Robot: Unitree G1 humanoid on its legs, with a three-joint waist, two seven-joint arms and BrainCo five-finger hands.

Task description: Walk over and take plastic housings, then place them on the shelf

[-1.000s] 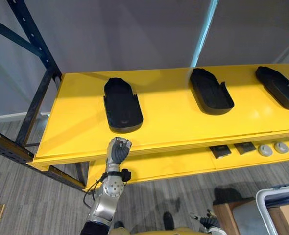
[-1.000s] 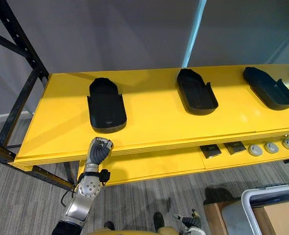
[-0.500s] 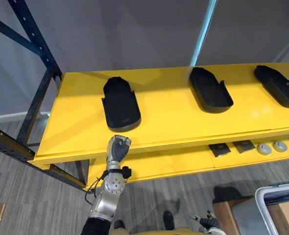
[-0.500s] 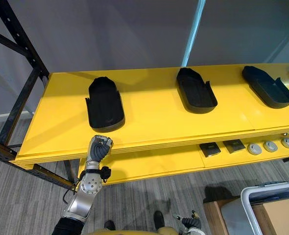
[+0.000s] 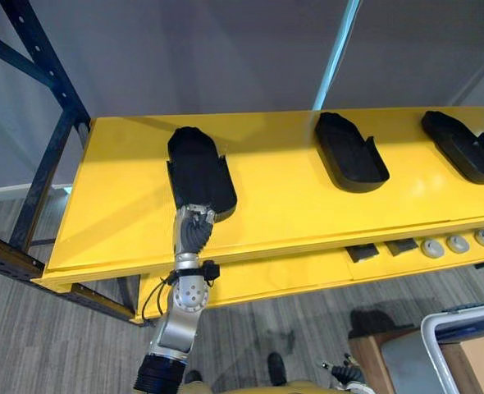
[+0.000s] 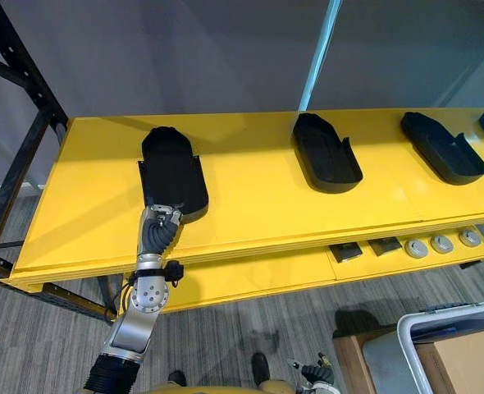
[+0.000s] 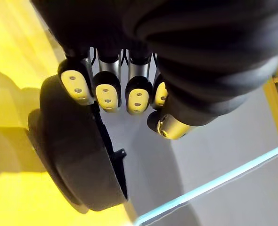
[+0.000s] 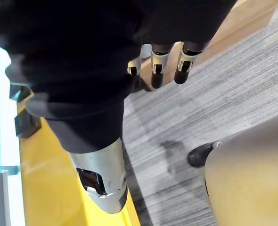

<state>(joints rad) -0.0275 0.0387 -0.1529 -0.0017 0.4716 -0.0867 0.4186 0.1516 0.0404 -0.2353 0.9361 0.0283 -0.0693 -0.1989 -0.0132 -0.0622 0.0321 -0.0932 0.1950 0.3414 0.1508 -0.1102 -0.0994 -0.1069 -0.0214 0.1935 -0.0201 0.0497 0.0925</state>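
Four black plastic housings lie on the yellow shelf top [image 5: 291, 205]: one at the left [image 5: 197, 168], one in the middle [image 5: 350, 153], two at the right [image 5: 463, 148]. My left hand [image 5: 191, 234] is raised over the shelf's front edge, fingers curled, its knuckles at the near end of the left housing. In the left wrist view the curled fingers [image 7: 110, 89] hold nothing, and the housing [image 7: 77, 155] lies just past them. My right hand [image 8: 165, 63] hangs low over the floor with relaxed fingers.
A lower yellow shelf [image 5: 308, 275] carries small dark and grey parts [image 5: 439, 246] at the right. A black rack upright [image 5: 45, 156] stands at the shelf's left end. A grey bin [image 5: 463, 345] sits on the floor at the lower right.
My left hand has risen from below the shelf's front edge up to the near end of the left housing. The view has shifted slightly.
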